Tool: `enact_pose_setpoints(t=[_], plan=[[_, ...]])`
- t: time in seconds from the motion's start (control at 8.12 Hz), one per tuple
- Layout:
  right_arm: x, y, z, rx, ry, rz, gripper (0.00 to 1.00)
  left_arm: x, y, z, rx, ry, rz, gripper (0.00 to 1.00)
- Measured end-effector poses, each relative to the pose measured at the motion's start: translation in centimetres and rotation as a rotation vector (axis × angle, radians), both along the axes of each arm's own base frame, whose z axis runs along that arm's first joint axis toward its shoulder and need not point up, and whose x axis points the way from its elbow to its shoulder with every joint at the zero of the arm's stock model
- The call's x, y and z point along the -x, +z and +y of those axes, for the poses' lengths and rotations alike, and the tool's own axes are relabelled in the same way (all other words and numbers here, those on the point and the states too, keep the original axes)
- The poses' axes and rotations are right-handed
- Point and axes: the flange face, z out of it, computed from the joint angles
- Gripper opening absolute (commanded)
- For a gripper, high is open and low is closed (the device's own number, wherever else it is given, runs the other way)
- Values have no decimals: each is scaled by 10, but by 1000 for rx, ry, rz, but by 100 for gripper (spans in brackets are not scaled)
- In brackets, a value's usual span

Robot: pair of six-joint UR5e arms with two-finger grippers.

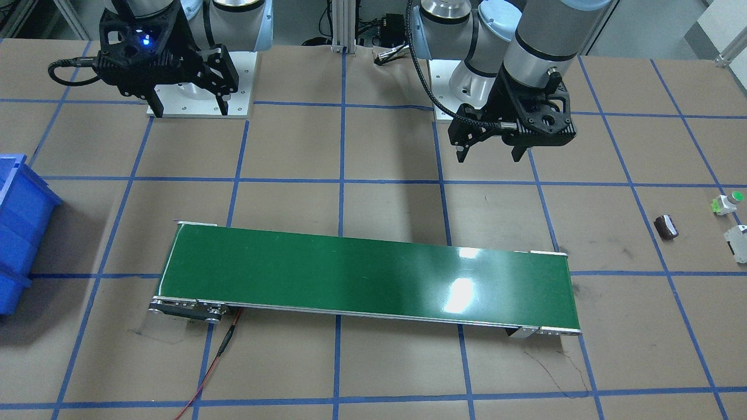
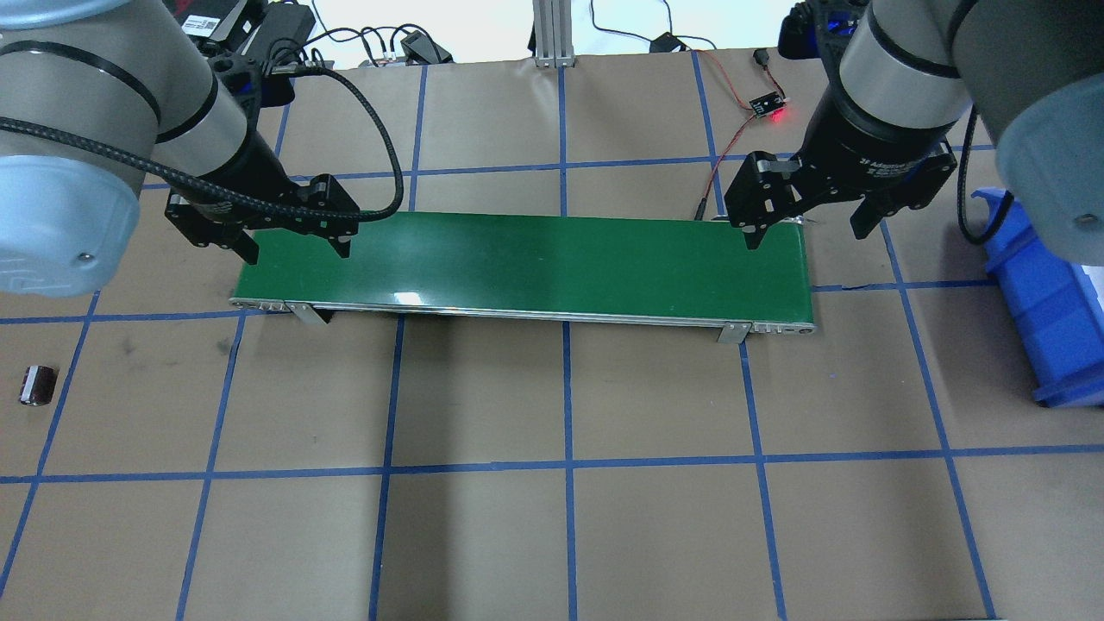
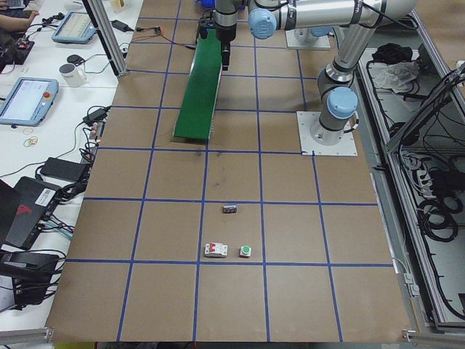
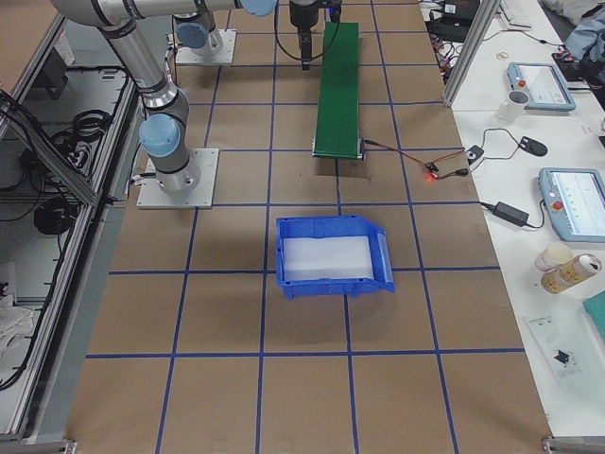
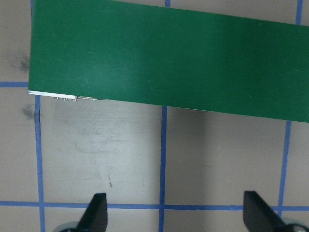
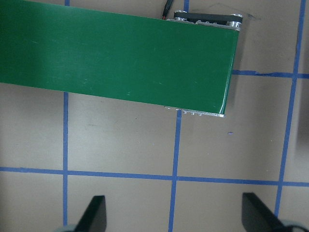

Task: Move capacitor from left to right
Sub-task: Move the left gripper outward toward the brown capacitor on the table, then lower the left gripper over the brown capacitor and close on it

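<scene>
The capacitor (image 1: 666, 226), a small dark stubby block with a lighter end, lies on the brown table at the robot's far left; it also shows in the overhead view (image 2: 36, 385) and the left side view (image 3: 230, 209). My left gripper (image 2: 295, 246) is open and empty, held above the table beside the left part of the green conveyor belt (image 2: 526, 263), well away from the capacitor. It also shows in the front view (image 1: 489, 156). My right gripper (image 2: 809, 233) is open and empty above the table beside the belt's right end (image 1: 185, 105). Both wrist views show spread fingertips (image 5: 99, 211) (image 6: 96, 210) over the table.
A blue bin (image 2: 1039, 293) stands at the robot's right (image 4: 331, 257). A small white part with a green cap (image 1: 728, 202) and a white-grey block (image 1: 737, 242) lie beyond the capacitor. A red-black wire (image 1: 216, 359) runs from the belt's end.
</scene>
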Motion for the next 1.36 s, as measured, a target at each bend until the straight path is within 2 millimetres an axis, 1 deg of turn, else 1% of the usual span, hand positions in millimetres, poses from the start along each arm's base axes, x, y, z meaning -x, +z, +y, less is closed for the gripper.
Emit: enact_pose_setpoints(t=[0.12, 0.25, 0.49, 0.62, 0.86, 0.99, 1.11, 1.36], plan=[[0, 0, 0, 0, 0, -2, 100, -21, -5, -8, -6, 8, -17, 100], [0, 0, 0, 0, 0, -3, 100, -58, -9, -18, -12, 35, -23, 100], [0, 0, 0, 1, 0, -4, 100, -148, -24, -29, -41, 85, -16, 100], [0, 0, 0, 1, 0, -4, 100, -191, -36, -32, -59, 108, -8, 100], [-1, 0, 0, -1, 0, -5, 100, -272, -65, -39, -50, 106, -8, 100], [0, -1, 0, -1, 0, -4, 100, -310, -81, -37, -53, 98, -3, 100], [0, -1, 0, -1, 0, -4, 100, -342, -98, -37, -48, 101, -6, 100], [-1, -1, 0, -1, 0, -6, 100, -395, -139, -36, -56, 110, 0, 100]])
